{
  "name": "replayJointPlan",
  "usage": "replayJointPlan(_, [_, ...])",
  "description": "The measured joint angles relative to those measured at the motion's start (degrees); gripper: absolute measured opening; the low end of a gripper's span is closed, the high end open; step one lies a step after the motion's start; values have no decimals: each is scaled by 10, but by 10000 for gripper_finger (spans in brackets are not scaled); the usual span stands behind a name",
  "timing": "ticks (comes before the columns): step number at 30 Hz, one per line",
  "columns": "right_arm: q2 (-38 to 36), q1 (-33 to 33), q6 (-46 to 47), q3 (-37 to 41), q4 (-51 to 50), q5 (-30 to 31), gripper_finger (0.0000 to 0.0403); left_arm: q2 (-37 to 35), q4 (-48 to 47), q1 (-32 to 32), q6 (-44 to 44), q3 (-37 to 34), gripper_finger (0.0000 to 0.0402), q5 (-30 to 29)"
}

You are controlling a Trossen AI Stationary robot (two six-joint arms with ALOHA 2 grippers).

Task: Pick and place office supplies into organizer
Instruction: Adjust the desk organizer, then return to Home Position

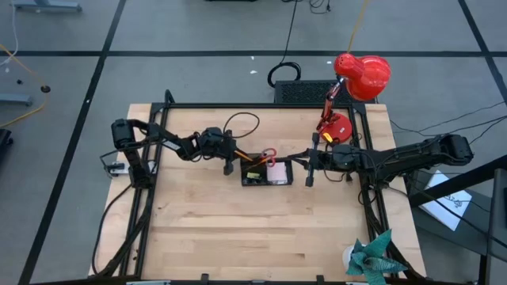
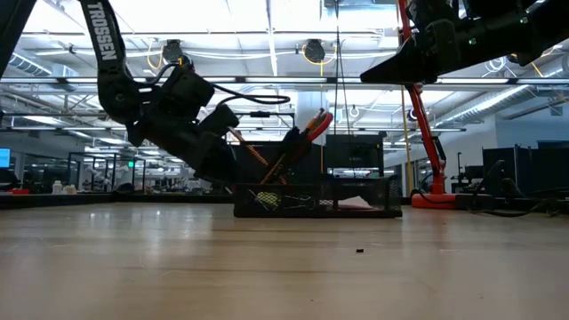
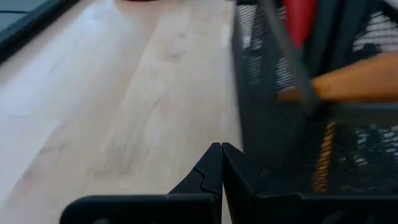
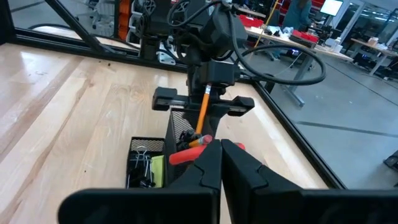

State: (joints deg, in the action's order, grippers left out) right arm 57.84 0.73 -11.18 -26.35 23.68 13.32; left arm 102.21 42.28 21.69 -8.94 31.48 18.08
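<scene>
The black mesh organizer [image 1: 267,172] stands mid-table. Red-handled scissors [image 4: 194,154] and an orange pencil [image 4: 203,111] lean in its taller section [image 3: 280,106]. Black clips [image 4: 140,165] and a yellow piece [image 4: 157,169] lie in a low compartment, and a pink pad [image 1: 276,172] in another. My left gripper [image 3: 221,148] is shut, low, slanting down, its tips right beside the outer wall of the taller section on the organizer's left end [image 1: 230,165]. My right gripper [image 4: 221,145] is shut and empty, held high just right of the organizer [image 1: 309,169]. My left gripper's shut fingertips stand close against the mesh wall [image 3: 252,134] of the organizer's taller section, coming slantwise from the table's left. Whether they touch that wall, I cannot tell. Nothing is between the fingers.
A red desk lamp [image 1: 361,74] with its base [image 1: 336,125] and a black ribbed box [image 1: 305,91] stand at the far right. A teal paper plant [image 1: 375,255] sits at the near right corner. A cable loop [image 1: 242,122] lies behind the left gripper. Bare wood [image 1: 253,229] fills the near half.
</scene>
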Motion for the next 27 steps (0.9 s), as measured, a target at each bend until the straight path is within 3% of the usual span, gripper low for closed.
replayJointPlan(4, [0, 0, -1, 0, 0, -2, 0, -11, -11, 0, -15, 0, 10, -35])
replayJointPlan(8, [-3, -1, -5, 0, -3, -32, 0, -67, -41, 22, -31, -3, 10, -47])
replayJointPlan(12, [-25, -18, -7, 0, -15, -43, 0, -174, -98, 42, -50, -19, 10, -47])
replayJointPlan(16, [-66, -62, 14, 0, -54, -137, 0, -293, -186, 40, -95, -41, 10, -46])
replayJointPlan(19, [-110, -92, 29, 0, -105, -168, 0, -382, -225, 19, -122, -65, 6, -43])
replayJointPlan(23, [-172, -94, 48, 1, -164, -159, 0, -481, -192, -13, -133, -129, 4, -32])
replayJointPlan(27, [-203, -55, 75, 27, -128, -139, 0, -550, -83, -34, -103, -209, 2, -33])
